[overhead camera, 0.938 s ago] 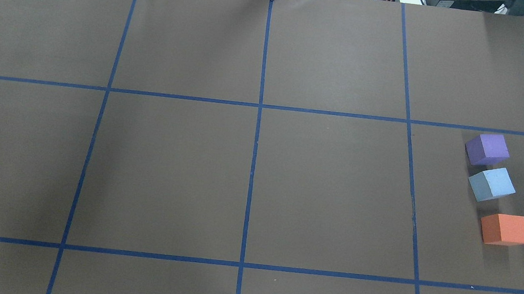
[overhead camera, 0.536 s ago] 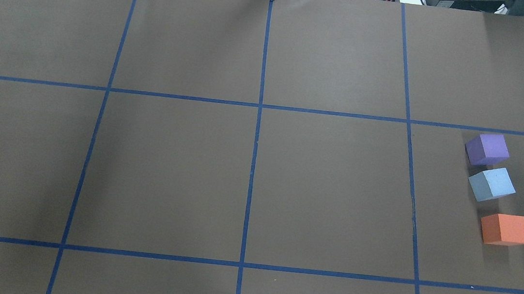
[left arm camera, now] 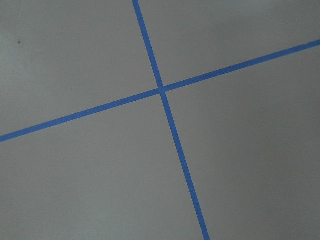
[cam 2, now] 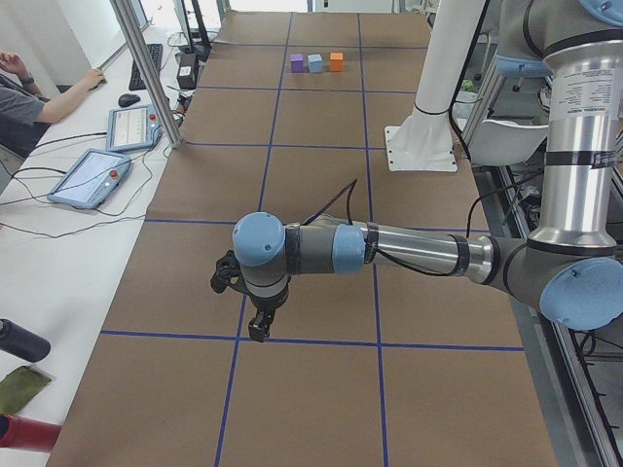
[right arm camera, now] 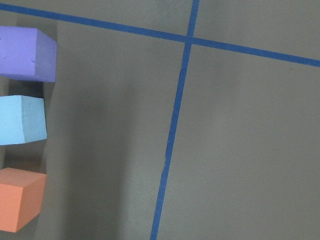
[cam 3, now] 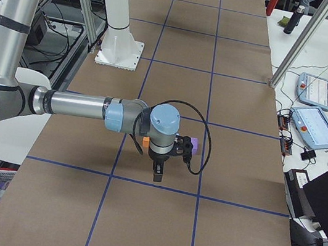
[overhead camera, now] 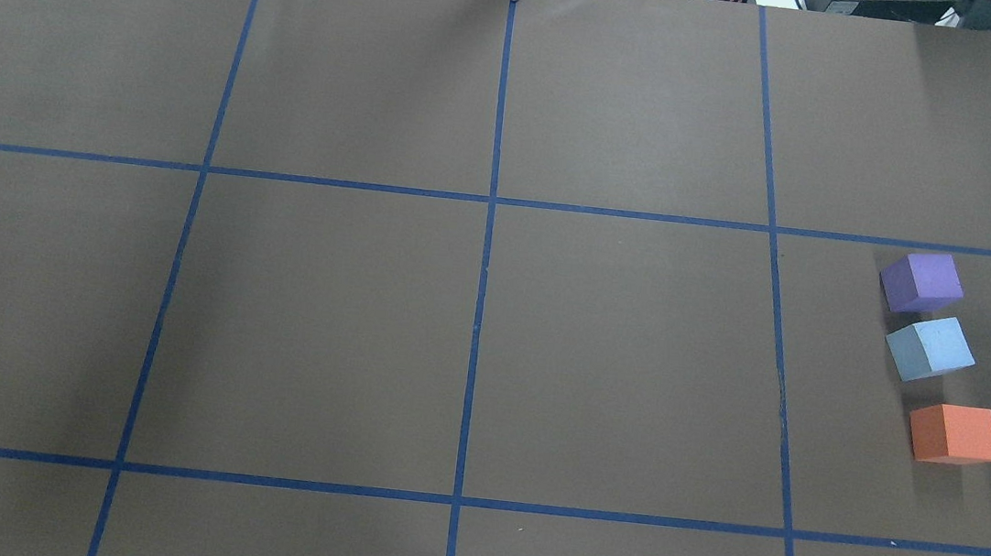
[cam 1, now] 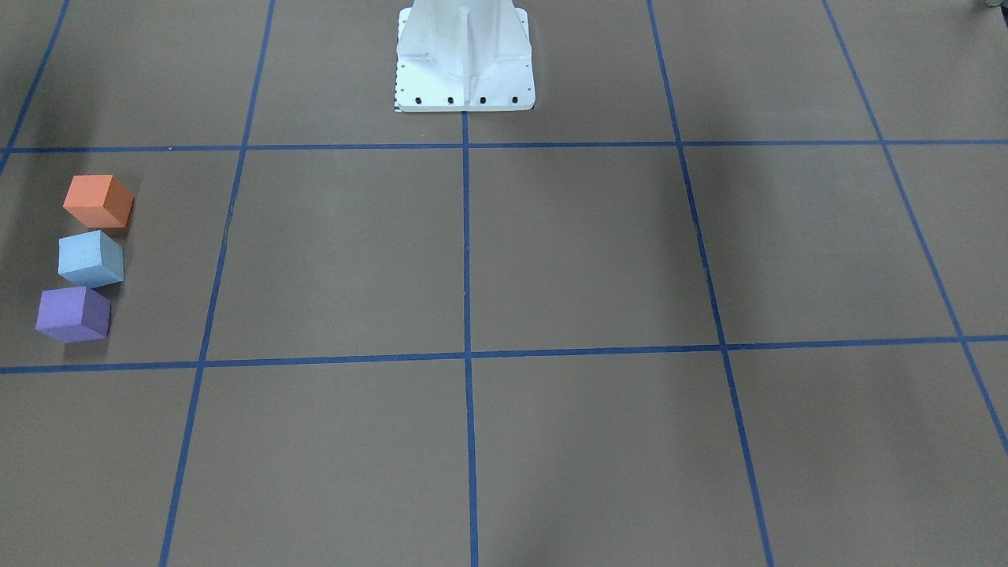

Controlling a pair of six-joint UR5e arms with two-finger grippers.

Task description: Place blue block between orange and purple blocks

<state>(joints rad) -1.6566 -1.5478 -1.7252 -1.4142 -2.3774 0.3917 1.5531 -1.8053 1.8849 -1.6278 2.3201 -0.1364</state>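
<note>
Table [overhead camera: 317,314], three blocks, blue [overhead camera: 930,348] between orange [overhead camera: 955,434], purple [overhead camera: 922,281], left claw [cam 2: 258,331], right claw [cam 3: 155,175], grip unclear

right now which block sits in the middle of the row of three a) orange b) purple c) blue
c, the blue block lies in line between the purple block and the orange block, nearer the purple one.

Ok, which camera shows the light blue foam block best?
Overhead exterior: the light blue foam block shows whole and unobstructed. Front-facing shows it whole too, slightly smaller. Right wrist crops it at the frame edge, exterior left shows it tiny, the right arm hides it in exterior right, left wrist misses it.
</note>
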